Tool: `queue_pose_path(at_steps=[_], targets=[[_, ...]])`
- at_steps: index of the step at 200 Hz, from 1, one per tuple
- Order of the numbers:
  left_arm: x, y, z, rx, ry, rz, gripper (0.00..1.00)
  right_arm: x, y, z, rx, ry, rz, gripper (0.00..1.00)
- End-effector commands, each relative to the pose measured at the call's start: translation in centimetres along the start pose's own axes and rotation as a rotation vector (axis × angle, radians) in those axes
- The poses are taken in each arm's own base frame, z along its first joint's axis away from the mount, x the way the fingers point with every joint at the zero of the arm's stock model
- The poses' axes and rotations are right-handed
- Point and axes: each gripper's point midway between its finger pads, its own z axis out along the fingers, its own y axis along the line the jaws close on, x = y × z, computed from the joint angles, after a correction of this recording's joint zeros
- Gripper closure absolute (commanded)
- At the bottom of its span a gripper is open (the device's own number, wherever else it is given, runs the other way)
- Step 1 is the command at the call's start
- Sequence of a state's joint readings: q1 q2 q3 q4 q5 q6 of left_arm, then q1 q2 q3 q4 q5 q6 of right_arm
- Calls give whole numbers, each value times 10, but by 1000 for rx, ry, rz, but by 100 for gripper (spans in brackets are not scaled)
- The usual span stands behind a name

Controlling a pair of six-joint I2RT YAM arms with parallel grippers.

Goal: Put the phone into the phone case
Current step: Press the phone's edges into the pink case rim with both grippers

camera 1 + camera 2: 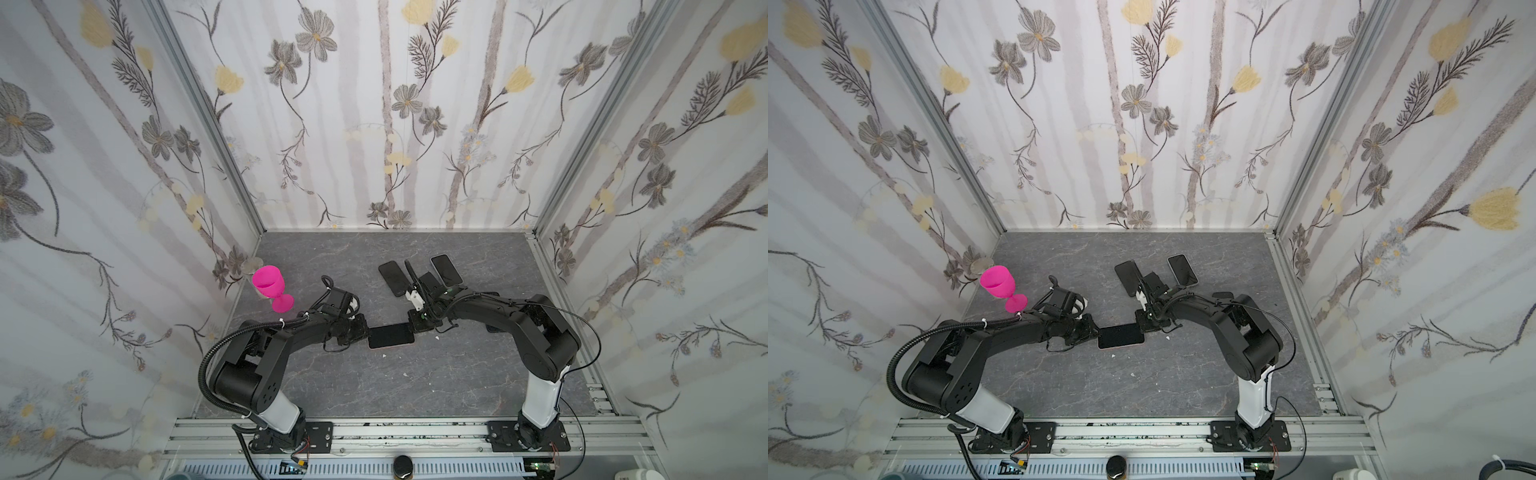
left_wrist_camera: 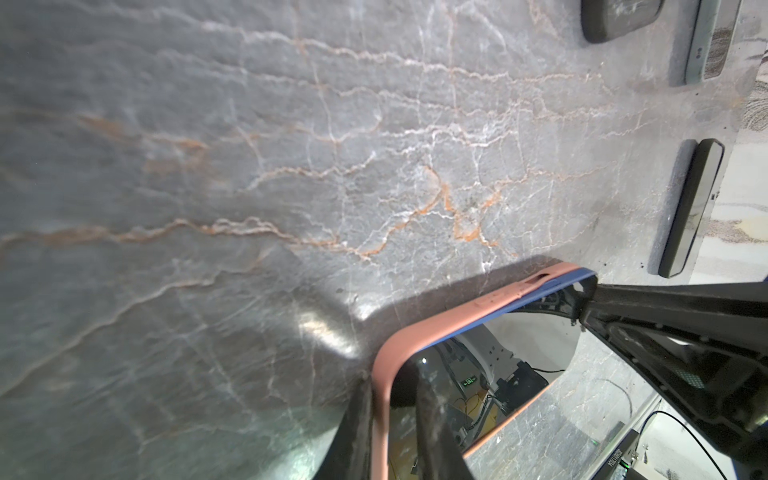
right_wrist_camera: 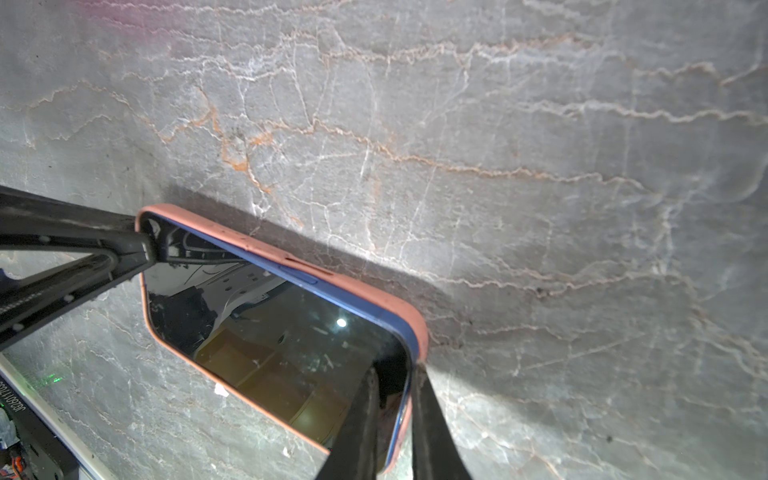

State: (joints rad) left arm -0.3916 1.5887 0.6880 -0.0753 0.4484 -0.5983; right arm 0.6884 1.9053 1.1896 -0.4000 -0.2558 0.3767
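Your left end effector [image 1: 365, 332] and right end effector [image 1: 417, 322] each pinch one short end of the phone [image 1: 390, 336]. It sits between them, screen up, over the middle of the table [image 1: 374, 386]. The salmon phone case [image 3: 376, 299] wraps the phone, but its blue edge stands proud along one long side. Gripping both ends likely steadies the pair so you can squeeze that edge home.
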Motion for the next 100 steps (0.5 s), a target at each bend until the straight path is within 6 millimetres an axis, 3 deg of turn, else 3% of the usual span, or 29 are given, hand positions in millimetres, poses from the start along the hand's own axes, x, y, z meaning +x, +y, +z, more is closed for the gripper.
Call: queue_pose_path(at_steps=[1, 57, 100], targets=[[0, 5, 2, -17, -10, 8, 81, 22, -16, 14, 74, 73, -1, 85], [4, 6, 4, -18, -2, 5, 82, 56, -37, 31, 218, 173, -43, 87], [7, 8, 5, -22, 1, 5, 83, 71, -42, 41, 255, 225, -58, 85]])
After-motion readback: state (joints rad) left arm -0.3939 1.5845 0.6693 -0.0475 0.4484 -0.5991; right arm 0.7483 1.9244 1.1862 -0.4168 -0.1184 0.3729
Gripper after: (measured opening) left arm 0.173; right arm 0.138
